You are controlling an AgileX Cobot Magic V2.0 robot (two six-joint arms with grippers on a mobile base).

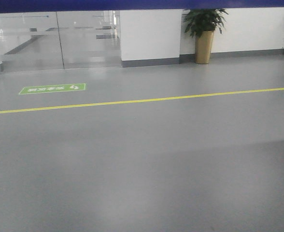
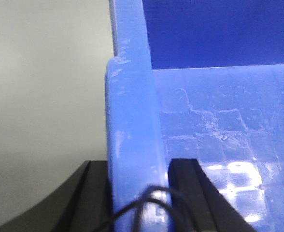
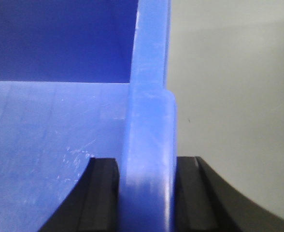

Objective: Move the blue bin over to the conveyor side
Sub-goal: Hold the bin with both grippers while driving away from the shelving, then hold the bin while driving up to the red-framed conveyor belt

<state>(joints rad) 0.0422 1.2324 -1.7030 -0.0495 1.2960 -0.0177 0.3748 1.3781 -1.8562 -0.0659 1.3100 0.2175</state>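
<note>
The blue bin (image 2: 219, 121) fills the left wrist view, with its inside floor and far wall showing. My left gripper (image 2: 138, 166) is shut on the bin's side wall, one black finger (image 2: 96, 193) outside and one inside. In the right wrist view my right gripper (image 3: 147, 165) is shut on the opposite wall of the blue bin (image 3: 50, 125) in the same way, its fingers (image 3: 103, 193) pressed to both faces. The conveyor is out of view. A dark blue band (image 1: 142, 4) runs along the top of the front view; I cannot tell whether it is the bin.
Ahead lies grey floor crossed by a yellow line (image 1: 142, 100), with a green floor sign (image 1: 52, 88) at the left. Glass doors (image 1: 55, 38) and a white wall stand at the back. A potted plant (image 1: 204, 36) stands at the back right.
</note>
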